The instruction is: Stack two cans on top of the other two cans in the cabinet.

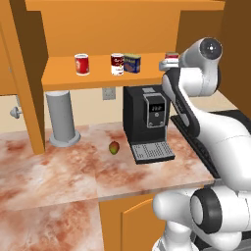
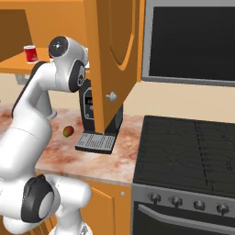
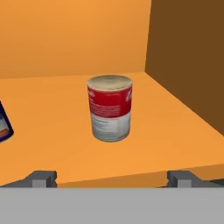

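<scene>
The cabinet [image 1: 63,78] hangs open-fronted over the counter, and its shelf board [image 3: 52,131] carries the cans. In the left base view a bright red can [image 1: 82,64] stands at the left, with a dark red and white can [image 1: 117,64] and the squat blue can [image 1: 132,63] side by side in the middle. At the shelf's right end stands a red can with a greyish lower part [image 3: 110,108], half hidden by my arm in the left base view [image 1: 171,57]. My gripper [image 3: 112,178] is open at the shelf's front edge, facing that can and a short way off it. The blue can's edge [image 3: 3,124] shows at the left.
A black coffee machine [image 1: 149,122] stands on the marble counter under the shelf, with a small fruit [image 1: 113,147] and a grey cylinder [image 1: 62,117] to its left. The cabinet's open door [image 2: 114,59] hangs beside my arm. A stove [image 2: 188,151] lies to the right.
</scene>
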Robot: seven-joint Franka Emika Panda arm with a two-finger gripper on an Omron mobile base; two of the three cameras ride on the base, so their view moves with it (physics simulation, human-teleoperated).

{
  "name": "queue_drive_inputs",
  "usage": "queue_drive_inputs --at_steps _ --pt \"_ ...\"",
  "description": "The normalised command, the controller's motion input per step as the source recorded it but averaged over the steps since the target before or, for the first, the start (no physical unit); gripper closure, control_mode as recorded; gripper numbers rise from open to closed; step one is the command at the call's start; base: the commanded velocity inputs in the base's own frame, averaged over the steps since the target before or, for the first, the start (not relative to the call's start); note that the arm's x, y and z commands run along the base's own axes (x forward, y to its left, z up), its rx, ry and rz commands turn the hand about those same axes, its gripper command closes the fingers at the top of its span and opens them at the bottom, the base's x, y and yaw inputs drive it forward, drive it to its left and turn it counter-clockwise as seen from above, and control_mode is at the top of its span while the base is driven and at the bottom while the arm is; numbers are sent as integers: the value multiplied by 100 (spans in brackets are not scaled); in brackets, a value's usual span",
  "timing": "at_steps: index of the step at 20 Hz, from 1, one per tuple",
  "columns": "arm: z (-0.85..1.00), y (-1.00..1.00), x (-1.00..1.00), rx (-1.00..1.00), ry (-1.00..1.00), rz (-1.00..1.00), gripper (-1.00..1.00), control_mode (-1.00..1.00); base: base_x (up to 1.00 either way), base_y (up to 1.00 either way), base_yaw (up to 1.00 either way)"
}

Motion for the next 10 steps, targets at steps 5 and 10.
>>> queue_drive_inputs --at_steps 5,10 --pt "-7 -1 25 0 -2 0 -100 -100 0 0 0" --pt "-11 0 32 0 0 0 -100 -100 0 0 0"
